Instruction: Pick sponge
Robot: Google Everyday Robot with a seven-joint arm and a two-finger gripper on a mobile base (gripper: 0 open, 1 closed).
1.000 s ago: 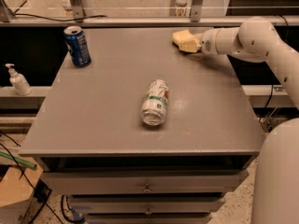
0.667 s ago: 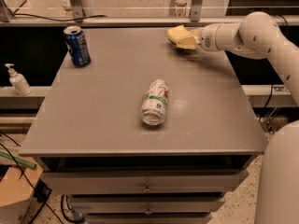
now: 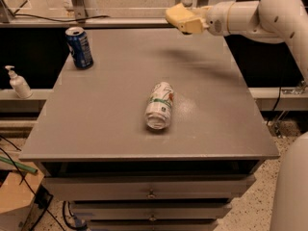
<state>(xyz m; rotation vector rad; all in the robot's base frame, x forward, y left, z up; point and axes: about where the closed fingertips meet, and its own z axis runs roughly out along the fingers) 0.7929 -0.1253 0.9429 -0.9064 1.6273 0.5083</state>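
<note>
My gripper (image 3: 183,20) hangs in the air over the far edge of the grey table (image 3: 110,105), reaching in from the right on the white arm (image 3: 250,16). It is shut on the sponge (image 3: 173,14), which is mostly hidden by the cream-yellow fingers. The sponge is lifted off the table and casts a faint shadow on the top below it.
A white-and-green can (image 3: 160,105) lies on its side in the middle of the table. A blue can (image 3: 79,47) stands upright at the far left corner. A white pump bottle (image 3: 18,82) stands on a ledge left of the table. Drawers sit below the front edge.
The gripper has risen from the table's far right and moved left with the sponge in it. The two cans have not moved.
</note>
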